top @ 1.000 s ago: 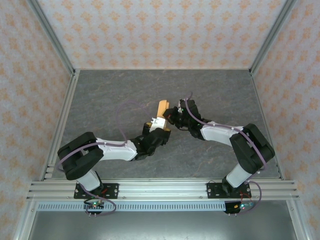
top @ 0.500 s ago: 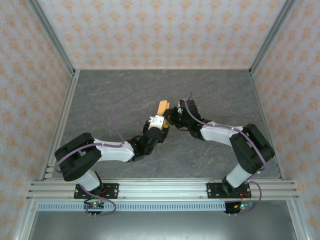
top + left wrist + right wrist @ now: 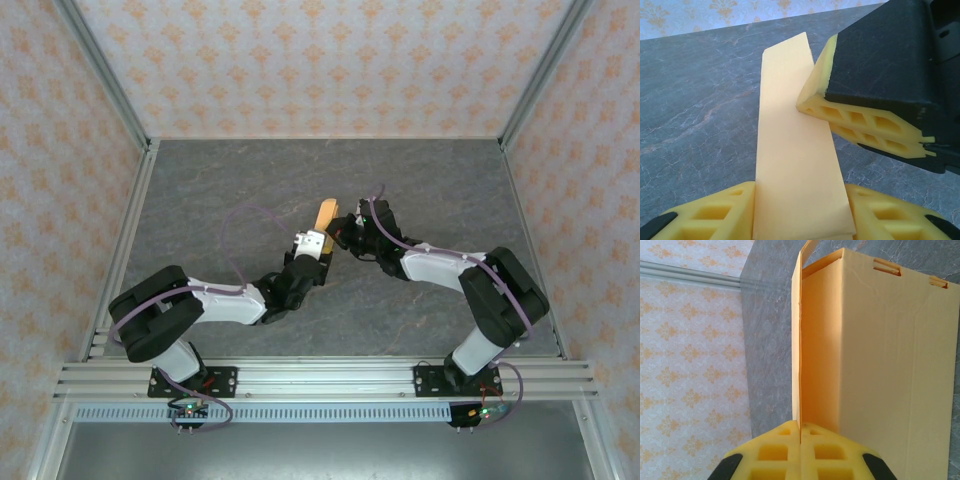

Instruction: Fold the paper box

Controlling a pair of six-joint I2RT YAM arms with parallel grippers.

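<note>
A grey marbled table (image 3: pixel 200 200) sits inside walls (image 3: pixel 320 60) papered with a repeating orange ornament. The left arm (image 3: pixel 190 305) and right arm (image 3: pixel 480 290) both reach towards the middle of the table, where the paper box (image 3: pixel 325 213) stands between their tips. It is light orange-tan and plain-faced.

In the right wrist view the paper box (image 3: pixel 890 365) shows a broad panel with two slits (image 3: pixel 886 266) near its far edge. The right gripper (image 3: pixel 800 440) is pinched closed on a thin upright side panel (image 3: pixel 796 340).

In the left wrist view the left gripper (image 3: pixel 800 220) is part open, its yellow fingers (image 3: pixel 705 215) flanking a narrow face of the box (image 3: pixel 795 165). Whether they press on it cannot be told.
</note>
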